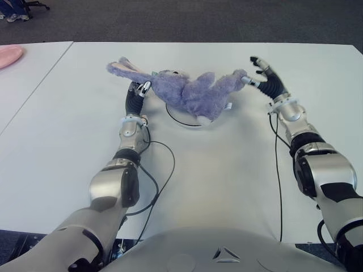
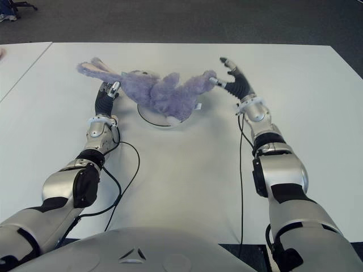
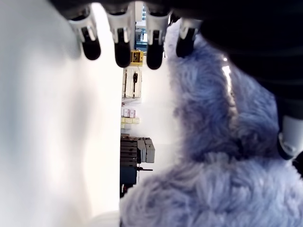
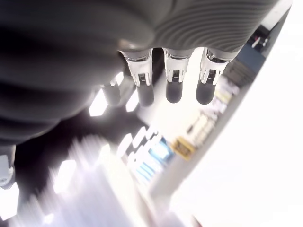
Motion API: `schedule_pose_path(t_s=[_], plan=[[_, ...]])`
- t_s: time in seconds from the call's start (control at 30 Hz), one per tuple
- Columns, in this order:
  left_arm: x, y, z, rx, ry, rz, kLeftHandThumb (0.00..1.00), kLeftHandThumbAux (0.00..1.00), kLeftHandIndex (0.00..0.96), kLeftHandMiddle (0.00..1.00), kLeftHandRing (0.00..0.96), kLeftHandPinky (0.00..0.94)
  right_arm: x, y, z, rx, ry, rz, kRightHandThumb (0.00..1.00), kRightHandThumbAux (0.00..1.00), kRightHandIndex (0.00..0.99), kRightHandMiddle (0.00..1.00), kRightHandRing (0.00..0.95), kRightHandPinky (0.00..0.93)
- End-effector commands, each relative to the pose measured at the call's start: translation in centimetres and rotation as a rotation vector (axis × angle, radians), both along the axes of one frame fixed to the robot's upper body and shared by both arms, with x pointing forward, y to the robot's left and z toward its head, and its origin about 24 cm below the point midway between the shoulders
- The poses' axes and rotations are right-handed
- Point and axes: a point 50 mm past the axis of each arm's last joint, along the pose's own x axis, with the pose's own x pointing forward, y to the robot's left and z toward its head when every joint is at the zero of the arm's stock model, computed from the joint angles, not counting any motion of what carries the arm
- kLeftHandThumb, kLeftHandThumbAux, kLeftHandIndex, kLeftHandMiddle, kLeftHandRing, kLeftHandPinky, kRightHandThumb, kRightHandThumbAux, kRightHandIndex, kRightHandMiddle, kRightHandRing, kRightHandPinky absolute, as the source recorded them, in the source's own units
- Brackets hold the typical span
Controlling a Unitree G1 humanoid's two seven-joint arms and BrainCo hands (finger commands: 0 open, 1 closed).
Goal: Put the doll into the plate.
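A purple plush bunny doll (image 1: 187, 90) lies stretched across a white plate (image 1: 180, 120) at the middle of the table, body over the plate, ears pointing left, one leg reaching right. My left hand (image 1: 138, 93) is beside the doll's head, just under the ears, fingers straight; in the left wrist view the doll's fur (image 3: 222, 156) lies against the palm side and the fingertips (image 3: 122, 52) hold nothing. My right hand (image 1: 262, 73) stands at the doll's right foot with fingers spread, the thumb near the foot. The right wrist view shows straight fingertips (image 4: 173, 90).
A pink plate (image 1: 8, 56) sits on the neighbouring table at far left, past a seam. Black cables (image 1: 159, 181) trail from both arms over the white table (image 1: 227, 170). Dark floor lies beyond the far edge.
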Motion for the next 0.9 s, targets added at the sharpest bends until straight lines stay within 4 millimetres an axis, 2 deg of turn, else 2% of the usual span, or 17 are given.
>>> schedule_pose_path(t_s=[0.03, 0.3, 0.63, 0.9], plan=[[-7.3, -1.9, -9.0, -0.06, 0.447, -0.008, 0.0, 0.471, 0.093, 0.122, 0.104, 0.074, 0.5, -0.4, 1.0, 0.108, -0.015, -0.021, 0.115, 0.381, 0.0, 0.0, 0.0, 0.0], [-7.2, -2.0, -8.9, -0.062, 0.447, -0.012, 0.0, 0.479, 0.092, 0.125, 0.105, 0.075, 0.5, -0.5, 1.6, 0.122, -0.053, -0.028, 0.119, 0.36, 0.0, 0.0, 0.0, 0.007], [-6.9, -2.3, -8.6, -0.089, 0.421, -0.01, 0.0, 0.48, 0.092, 0.117, 0.103, 0.087, 0.5, -1.6, 2.8, 0.136, -0.09, -0.052, 0.144, 0.364, 0.0, 0.0, 0.0, 0.03], [-7.0, -2.4, -8.7, -0.085, 0.429, -0.008, 0.0, 0.479, 0.088, 0.118, 0.101, 0.087, 0.7, -2.5, 4.0, 0.264, -0.104, -0.053, 0.159, 0.418, 0.0, 0.0, 0.0, 0.025]])
